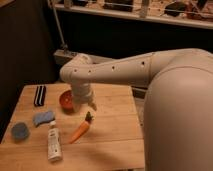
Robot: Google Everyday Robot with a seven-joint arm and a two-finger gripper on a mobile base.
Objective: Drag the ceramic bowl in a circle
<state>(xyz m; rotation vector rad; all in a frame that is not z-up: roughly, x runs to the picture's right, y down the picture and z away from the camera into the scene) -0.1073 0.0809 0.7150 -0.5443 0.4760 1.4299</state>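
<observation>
Shell: the robot's pale shell (180, 115) is filling the near right of the view, well to the right of the bowl (65, 99) and nearer than it.
Tube: a white tube (53, 142) is lying on the table (115, 127), nearest of the small things, well in front of the bowl and slightly to its left.
Disc: a blue-grey disc (20, 131) is lying flat in front of the bowl and far to its left.
Carrot: a carrot (80, 131) is lying slantwise in front of the bowl and a little to its right, with its green end pointing back and to the right, apart from the bowl.
Sponge: a blue sponge (43, 118) is sitting near the bowl, in front and to the left, not touching it.
Gripper: the gripper (84, 105) is hanging, as seen in this view, by the bowl's right rim with its jaws standing apart. One fingertip (93, 106) is showing just right of the bowl (the wrist is hiding the rest, so contact with the rim cannot be told).
Bowl: it is sitting upright on the table, orange-red, with its right side being covered by the wrist.
Block: a black block (39, 95) with a pale stripe is lying to the left of the bowl and slightly behind it.
Arm: the arm (120, 72) is reaching in from the right and bending down well above the bowl.
Shelf: a pale shelf (140, 17) is running across the dark background, far behind the bowl.
</observation>
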